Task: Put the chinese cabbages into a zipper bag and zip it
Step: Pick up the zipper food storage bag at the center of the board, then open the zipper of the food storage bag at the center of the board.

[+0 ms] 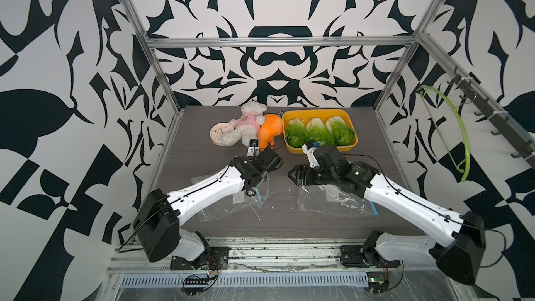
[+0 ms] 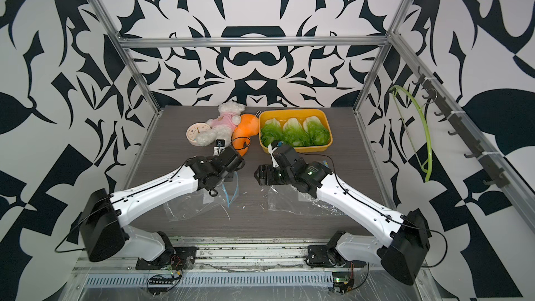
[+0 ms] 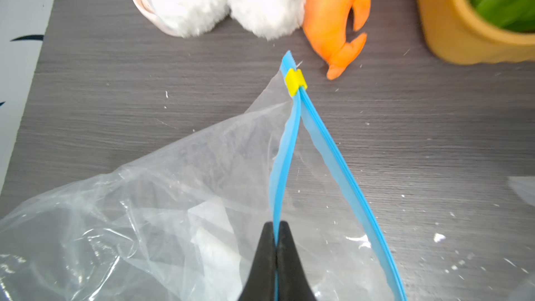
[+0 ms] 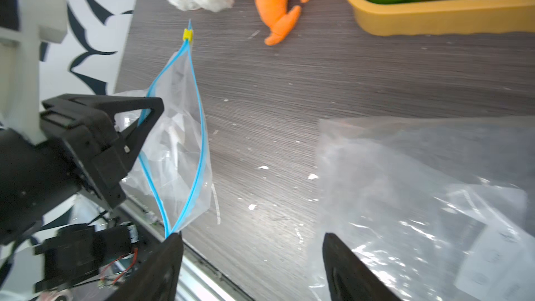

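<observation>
Cabbages (image 1: 318,131) lie in the tray (image 1: 321,149) right of centre; left claw (image 3: 276,227) clamps the bag (image 3: 173,198) lip to hold its mouth open, so the right claw (image 4: 252,238), jaws apart, should next grip the bag's edge by the left claw.

Cabbages (image 1: 320,131) green-white; tray (image 1: 333,148) yellow; zipper bag (image 3: 173,198) clear, strip (image 3: 285,163) blue, slider (image 3: 295,81) yellow; plush (image 1: 269,128) orange; table (image 1: 197,152) grey woodgrain.
</observation>
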Controlling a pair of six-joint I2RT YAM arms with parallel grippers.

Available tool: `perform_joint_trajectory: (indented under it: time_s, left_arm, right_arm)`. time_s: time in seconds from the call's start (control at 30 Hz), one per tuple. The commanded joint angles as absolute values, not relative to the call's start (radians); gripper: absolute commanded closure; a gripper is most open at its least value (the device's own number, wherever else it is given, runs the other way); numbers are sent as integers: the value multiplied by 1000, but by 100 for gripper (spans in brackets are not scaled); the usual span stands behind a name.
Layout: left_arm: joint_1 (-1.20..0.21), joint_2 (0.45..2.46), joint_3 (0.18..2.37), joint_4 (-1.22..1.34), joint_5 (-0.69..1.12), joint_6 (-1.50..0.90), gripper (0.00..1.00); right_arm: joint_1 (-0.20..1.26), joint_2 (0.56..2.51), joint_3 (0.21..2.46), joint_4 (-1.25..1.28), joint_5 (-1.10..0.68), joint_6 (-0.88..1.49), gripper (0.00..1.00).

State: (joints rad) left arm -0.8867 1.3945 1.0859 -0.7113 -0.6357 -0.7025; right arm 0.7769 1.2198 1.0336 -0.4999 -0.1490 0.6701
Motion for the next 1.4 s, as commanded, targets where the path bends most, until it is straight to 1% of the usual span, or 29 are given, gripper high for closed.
perform_joint_trajectory:
  time_s: [0.0,0.17,0.3,0.37,0.5,0.63,0.8,0.9,1.0,1.07,1.2,1.27,1.37]
  left_arm:
    - [-888,1302,1023,-605,-617,-613,100]
    - [-888,1190,977,-552,-541,-536,100]
    - [-888,1122,954,-529,-491,-528,100]
    - [-888,1099,937,-507,-452,-521,100]
    - [-888,1079,934,-512,-438,-517,100]
    - [-888,1056,946,-514,-459,-512,100]
    - [-888,1044,1008,-559,-513,-455,100]
    - [-888,1042,1070,-605,-588,-406,100]
    - [-888,1036,1101,-603,-618,-361,100]
    - [-888,1037,1101,-582,-588,-333,100]
    - [-888,1049,1083,-540,-523,-318,100]
    - [-887,1059,1069,-533,-515,-310,100]
    - [-888,1077,1062,-547,-500,-311,100]
  right_arm:
    - [794,1250,1101,-451,-219,718,27]
    - [842,1351,1197,-428,-244,730,29]
    - [853,1428,1253,-417,-235,745,32]
    - [856,1459,1279,-414,-236,745,35]
    - [883,1529,1348,-441,-233,723,38]
    - [885,1560,1346,-453,-186,718,43]
    - [885,1563,1321,-486,-102,699,58]
    - [885,1537,1271,-486,-38,701,63]
    - [898,1511,1217,-479,33,706,64]
    - [911,1503,1190,-465,63,712,64]
    - [930,1481,1159,-390,37,716,63]
    - [931,1461,1151,-346,8,711,60]
    - [932,1458,1192,-368,-17,678,51]
